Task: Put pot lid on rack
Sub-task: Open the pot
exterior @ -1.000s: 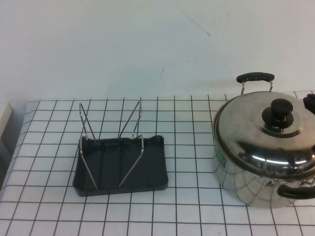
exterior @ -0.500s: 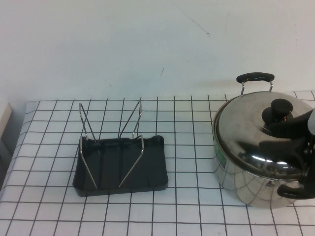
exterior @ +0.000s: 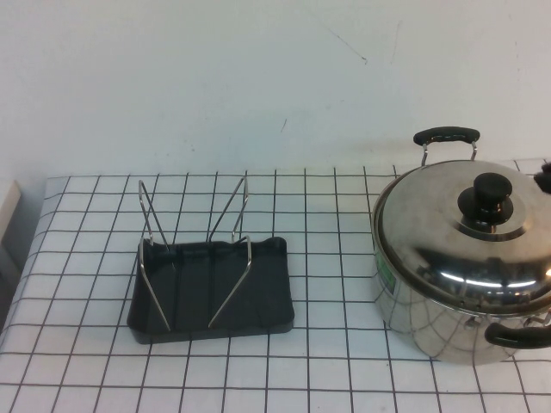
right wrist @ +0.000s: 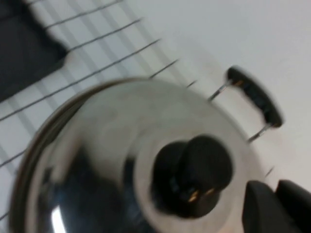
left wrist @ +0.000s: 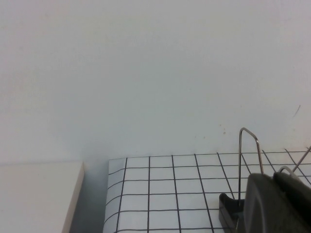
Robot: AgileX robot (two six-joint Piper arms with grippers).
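Observation:
The pot lid (exterior: 439, 232) is shiny steel with a black knob (exterior: 489, 200) and sits on the steel pot (exterior: 422, 323) at the table's right. The rack (exterior: 211, 297), a black tray with silver wire uprights, stands left of centre, empty. My right gripper (right wrist: 275, 190) is open a crack and empty, by the right edge of the lid (right wrist: 107, 141). Only a dark tip of it shows in the high view (exterior: 544, 176), at the right edge. My left gripper (left wrist: 272, 187) is shut and empty, close to the rack's near end (left wrist: 228, 206). It is out of the high view.
The checked table cloth (exterior: 336, 215) spans the table. The pot's black handles stick out at the back (exterior: 445, 135) and front (exterior: 516, 335). A pale block (exterior: 7, 206) sits past the table's left edge. A white wall stands behind.
Half a second ago my right gripper reached over the lid next to the knob. It has now drawn back to the right edge. Lid, pot and rack have not moved.

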